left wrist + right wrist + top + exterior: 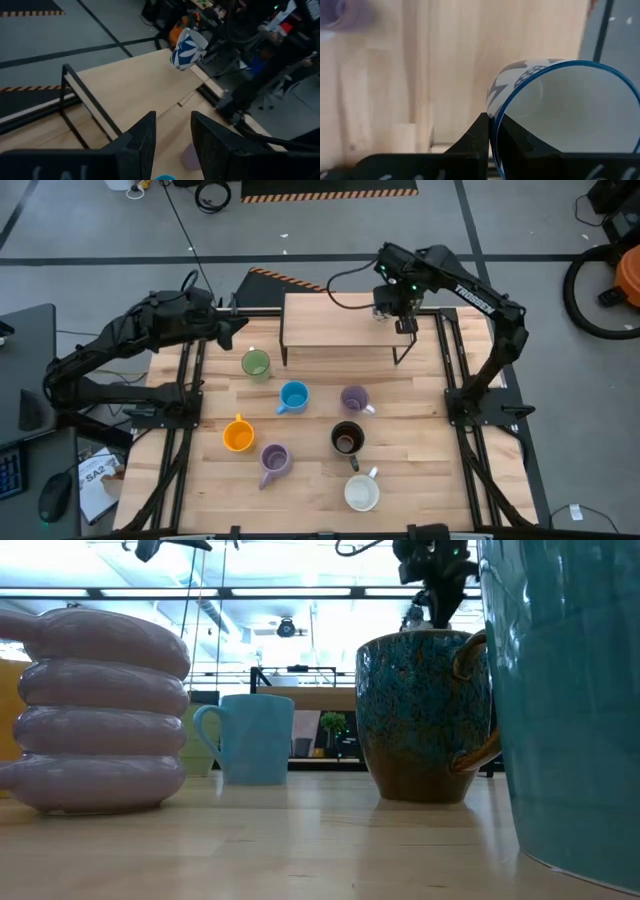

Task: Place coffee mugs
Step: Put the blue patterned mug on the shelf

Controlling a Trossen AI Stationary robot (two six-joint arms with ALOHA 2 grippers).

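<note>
High view: right gripper (404, 317) at about 1 o'clock on the table, over the right end of a raised wooden shelf (335, 320) on thin black legs. Right wrist view: its jaws pinch the blue rim of a white mug with blue pattern (555, 110), one finger inside the wall, one outside. Left wrist view shows this mug (187, 49) tilted in the air above the shelf's far end.

Left gripper (232, 328) at roughly 10 o'clock, just off the shelf's left end, jaws spread with nothing between them.

Seven mugs stand on the table (430, 435) in front of the shelf: green mug (256, 364) at 11, blue mug (293, 396) near centre, lilac mug (355, 399) just right of it, orange mug (238, 435) at 8, second lilac mug (274, 462) at 7, dark brown mug (347, 438) at 5, cream mug (362, 492) nearest the front edge.
</note>
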